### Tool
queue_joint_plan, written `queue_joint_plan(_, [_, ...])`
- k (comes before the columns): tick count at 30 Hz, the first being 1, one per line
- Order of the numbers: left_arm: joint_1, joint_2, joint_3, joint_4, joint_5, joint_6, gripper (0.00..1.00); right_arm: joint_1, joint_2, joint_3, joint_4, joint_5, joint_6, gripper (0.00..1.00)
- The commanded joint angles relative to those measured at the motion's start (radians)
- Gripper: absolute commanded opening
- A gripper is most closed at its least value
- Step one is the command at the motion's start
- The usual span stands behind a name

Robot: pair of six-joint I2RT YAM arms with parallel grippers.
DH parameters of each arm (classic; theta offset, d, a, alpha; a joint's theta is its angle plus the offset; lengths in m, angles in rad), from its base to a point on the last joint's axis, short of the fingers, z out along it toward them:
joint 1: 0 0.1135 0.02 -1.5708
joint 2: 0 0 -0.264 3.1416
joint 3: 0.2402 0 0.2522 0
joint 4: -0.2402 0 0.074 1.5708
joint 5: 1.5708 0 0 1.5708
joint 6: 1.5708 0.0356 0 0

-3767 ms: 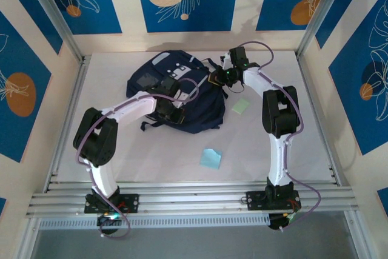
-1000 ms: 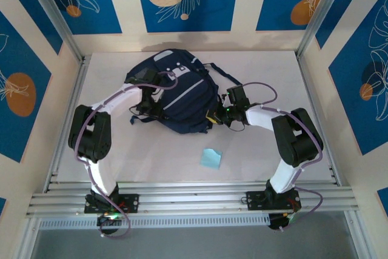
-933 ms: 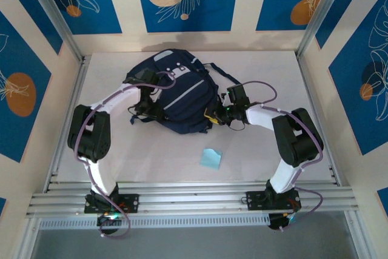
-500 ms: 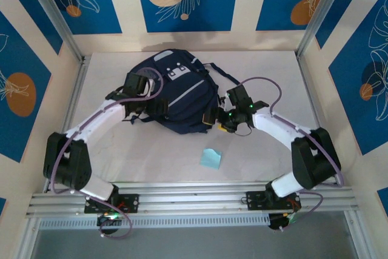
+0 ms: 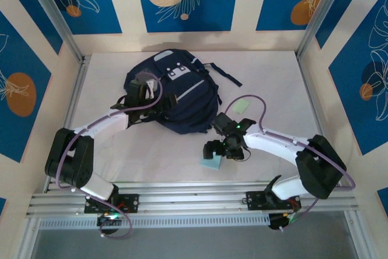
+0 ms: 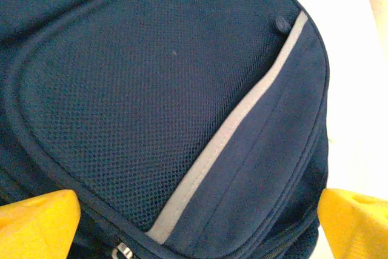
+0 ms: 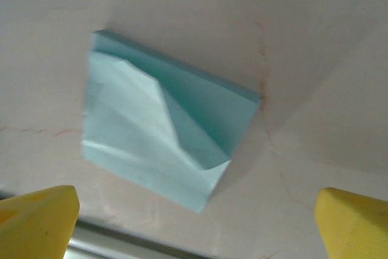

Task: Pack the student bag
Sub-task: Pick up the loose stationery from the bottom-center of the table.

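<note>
While spread wide and empty above the table (image 7: 291, 40), brackets the blue note pad (image 7: 163, 131) beneath the right jaws, slightly off centre, edges diagonal to the closing line. Shows the student bag (image 6: 182, 89) directly beneath the left jaws, likewise wide, well apart from the right pair.

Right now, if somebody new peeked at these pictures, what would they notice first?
Probably the big navy student bag, lying toward the far side of the white table, with the left gripper open over its mesh pocket. Next comes the light blue sticky-note pad near the front edge, its top sheet curled, with the right gripper open right above it.
</note>
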Motion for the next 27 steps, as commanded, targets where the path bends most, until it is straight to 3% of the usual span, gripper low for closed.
queue_joint_plan(1, [-0.006, -0.005, -0.046, 0.041, 0.063, -0.055, 1.0, 0.072, 0.039, 0.048, -0.052, 0.092, 0.115, 0.99])
queue_joint_plan(5, [-0.01, -0.03, -0.081, 0.031, 0.02, -0.056, 1.0, 0.124, 0.099, 0.069, 0.009, 0.078, 0.21, 0.99])
queue_joint_plan(12, [-0.02, -0.077, -0.101, -0.004, -0.029, -0.019, 1.0, 0.174, 0.246, 0.191, -0.009, 0.076, 0.165, 1.0])
queue_joint_plan(27, [-0.02, -0.125, -0.127, -0.031, -0.081, 0.003, 1.0, 0.166, 0.365, 0.221, -0.064, 0.088, 0.175, 0.94])
